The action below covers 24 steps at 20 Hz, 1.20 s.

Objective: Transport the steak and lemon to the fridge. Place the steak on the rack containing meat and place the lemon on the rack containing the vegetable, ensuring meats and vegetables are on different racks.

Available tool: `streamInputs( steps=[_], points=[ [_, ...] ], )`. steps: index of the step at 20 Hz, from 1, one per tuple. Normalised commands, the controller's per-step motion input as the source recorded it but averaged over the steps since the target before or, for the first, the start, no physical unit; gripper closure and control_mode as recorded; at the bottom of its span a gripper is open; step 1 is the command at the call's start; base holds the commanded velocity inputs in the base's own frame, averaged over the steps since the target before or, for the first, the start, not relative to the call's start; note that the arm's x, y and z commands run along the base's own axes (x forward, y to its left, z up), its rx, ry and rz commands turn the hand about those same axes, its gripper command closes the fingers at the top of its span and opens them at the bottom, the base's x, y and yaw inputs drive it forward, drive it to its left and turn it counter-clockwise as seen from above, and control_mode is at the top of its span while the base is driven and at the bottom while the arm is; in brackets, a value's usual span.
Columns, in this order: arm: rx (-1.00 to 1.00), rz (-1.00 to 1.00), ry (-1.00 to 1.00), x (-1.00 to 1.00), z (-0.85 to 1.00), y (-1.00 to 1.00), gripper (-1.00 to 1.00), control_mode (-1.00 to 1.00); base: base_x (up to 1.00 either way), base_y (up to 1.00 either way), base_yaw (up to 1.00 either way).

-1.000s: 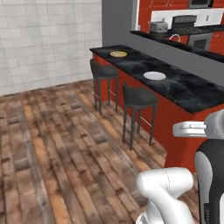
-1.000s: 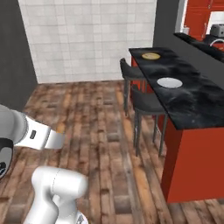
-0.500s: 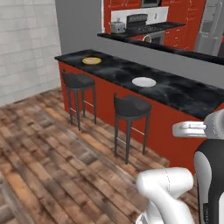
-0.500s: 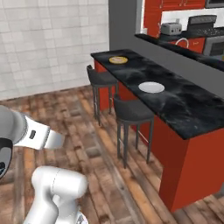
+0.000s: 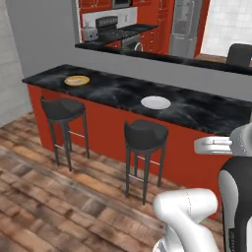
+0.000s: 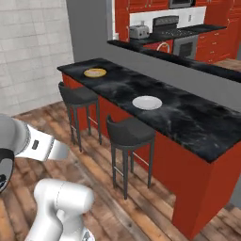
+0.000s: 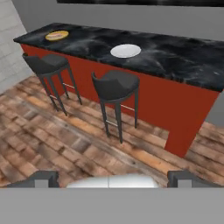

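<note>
Your base has swung round in the last second. The whole picture has shifted, so read that as the cameras moving, not the furniture. The black counter, which ran away along the right edge, now lies broadside across the left base view and closer, and the tiled wall has slid nearly off the left. Starting at the left end of that counter, you have a small yellowish dish; it is too small to tell whether it carries anything. Below it stands the left stool, then the right stool tucked against the red island front. Just above that stool a white plate sits on the counter and looks bare. Behind the raised ledge the back kitchen has opened up: a toaster, a stove, and further right a tall grey appliance that may be the fridge, though you cannot confirm it from here. You cannot make out where the steak or the lemon lies at this range. In the hand view the gripper looks over the stools, its fingertips set at the two far sides, spread about as wide as they go, with nothing between them. Judging by this, you are in transit with empty fingers, so neither pickup has started and the fridge trip is all ahead.
</note>
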Motion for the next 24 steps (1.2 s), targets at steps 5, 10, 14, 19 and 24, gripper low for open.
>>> streamInputs(
  steps=[5,10,14,19,24],
  points=[
    [0.00,0.00,0.00,0.00,0.00,0.00,-1.00,1.00,0.66,1.00,-0.40],
    [0.00,0.00,0.00,0.00,0.00,0.00,-1.00,1.00,0.56,1.00,-0.38],
    [0.00,0.00,0.00,0.00,0.00,0.00,-1.00,1.00,0.31,1.00,-0.34],
    [0.00,0.00,0.00,0.00,0.00,0.00,-1.00,1.00,0.04,1.00,-0.32],
    [0.00,0.00,0.00,0.00,0.00,0.00,-1.00,1.00,0.00,1.00,-0.33]
  ],
)
